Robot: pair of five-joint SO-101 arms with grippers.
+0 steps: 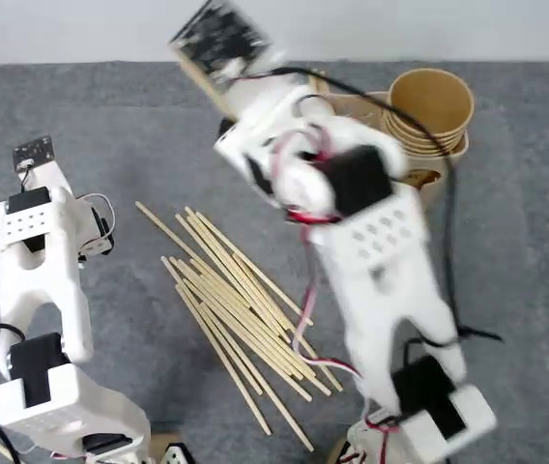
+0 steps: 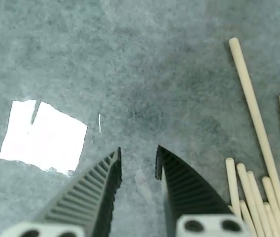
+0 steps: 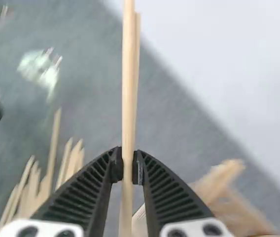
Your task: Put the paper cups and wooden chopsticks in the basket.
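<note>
R claw (image 3: pixel 127 167) clamped on sticks (image 3: pixel 128 74), up off mat so I can swing to basket (image 1: pixel 437 180); L claw (image 2: pixel 138 163) apart, empty, parked by pile (image 1: pixel 245 304), prob. to stay clear.

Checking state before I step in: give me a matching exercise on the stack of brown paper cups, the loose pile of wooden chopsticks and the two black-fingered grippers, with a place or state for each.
Things:
1. stack of brown paper cups
2. loose pile of pale wooden chopsticks
3. left gripper
4. right gripper

Places or states:
A. shut on lifted wooden chopsticks
B. at the tan basket
C. open above the grey mat
D. lying on the grey mat between the arms

Pairs: 1-B, 2-D, 3-C, 4-A.
</note>
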